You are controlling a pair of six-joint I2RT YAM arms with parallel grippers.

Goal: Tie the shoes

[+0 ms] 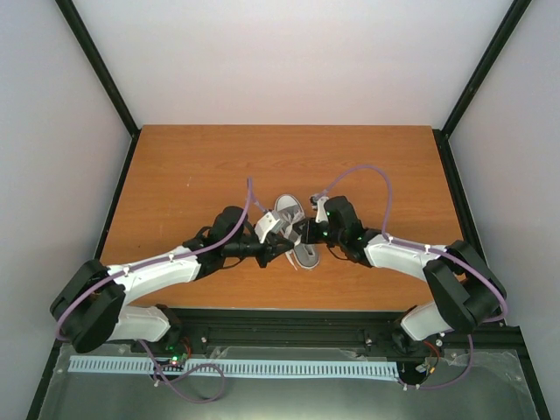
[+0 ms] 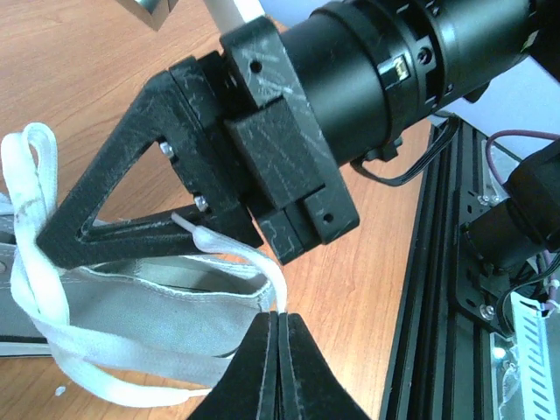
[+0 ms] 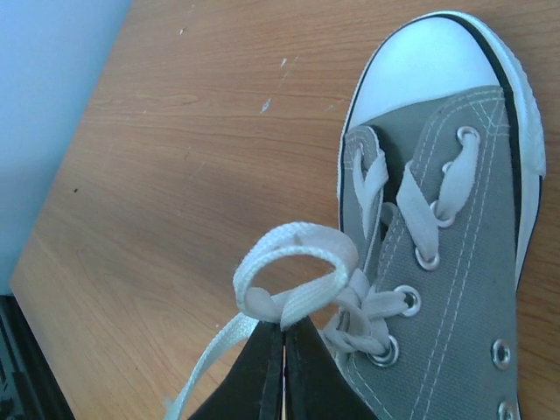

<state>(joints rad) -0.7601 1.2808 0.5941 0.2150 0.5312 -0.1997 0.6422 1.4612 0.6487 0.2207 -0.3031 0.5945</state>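
**Overhead view.** My two arms met over the grey sneaker, which lay near the middle of the wooden surface. Its white toe cap pointed away from my bases, and both wrists hid most of the upper.

**Left wrist view.** My left pincer was clenched, fingers pressed flat together, with one strand of the white laces nipped at the very tips. From there the strand ran leftward across the grey canvas to a bunch of lace at the frame's left edge. A black finger of my other arm stood just above the strand, its tip close against that bunch.

**Right wrist view.** My right pincer was likewise clenched, and it grasped the base of a rounded lace loop held just beside the lower eyelets. The loop arched up and to the right toward the shoe's tongue. A free end trailed down and left over the bare wood. The upper eyelets were laced crosswise below the toe cap.
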